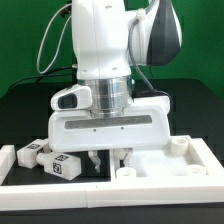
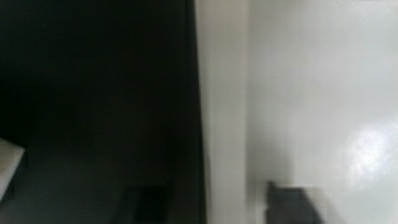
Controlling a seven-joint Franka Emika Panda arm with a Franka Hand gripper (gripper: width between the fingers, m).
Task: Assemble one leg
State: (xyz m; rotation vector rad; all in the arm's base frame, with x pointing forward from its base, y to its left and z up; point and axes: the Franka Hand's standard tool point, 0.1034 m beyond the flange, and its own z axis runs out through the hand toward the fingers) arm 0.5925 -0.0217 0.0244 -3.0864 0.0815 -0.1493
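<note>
The white panel (image 1: 170, 166) lies foremost; the gripper (image 1: 108, 156) beside it is open; it is not squarely over the leg (image 1: 62, 166).

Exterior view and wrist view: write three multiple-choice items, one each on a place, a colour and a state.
1. Where do the legs lie from the gripper? A the exterior view's left; B the exterior view's right; C inside it.
2. The table is: A white; B black; C green.
3. The gripper is: A shut on a leg; B open; C out of view.
Key: 1 A, they lie on that side. 2 B, its bare top is black. 3 B, the wrist view shows fingertips apart, no leg between.
</note>
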